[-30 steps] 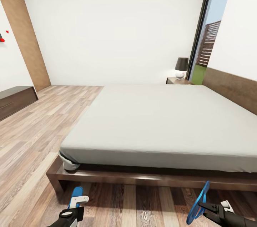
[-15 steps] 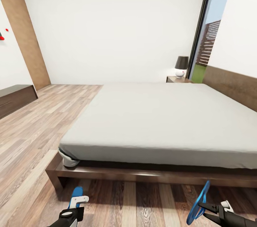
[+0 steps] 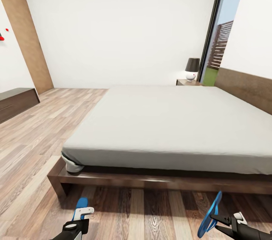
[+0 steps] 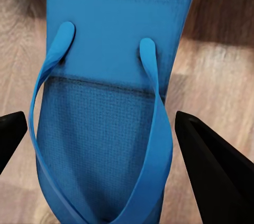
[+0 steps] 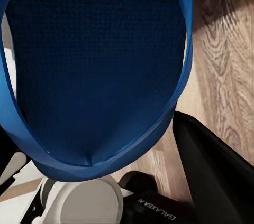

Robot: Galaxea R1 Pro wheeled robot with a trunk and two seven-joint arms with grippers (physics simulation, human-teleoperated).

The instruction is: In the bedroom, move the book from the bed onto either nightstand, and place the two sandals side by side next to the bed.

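The bed (image 3: 170,126), dark wood with a pale grey mattress, spans the middle of the head view, just ahead of both arms. Low in front of its footboard, my left gripper (image 3: 84,211) is shut on one bright blue sandal (image 3: 81,204), whose strap side faces the left wrist camera (image 4: 106,102) between the black fingers (image 4: 211,171). My right gripper (image 3: 217,220) is shut on the other sandal (image 3: 210,216), held on edge; its strap side looms close to the right wrist camera. A nightstand (image 3: 187,82) stands by the far side of the headboard. The book is out of view.
A dark-shaded lamp (image 3: 192,69) sits on the nightstand beside a tall window (image 3: 219,43). A long dark low cabinet (image 3: 15,103) runs along the left wall, near a wooden door (image 3: 28,40). Wood-plank floor (image 3: 34,145) lies open left of the bed.
The whole head view has shifted slightly, so the camera moved. Both grippers hold their sandals as before.
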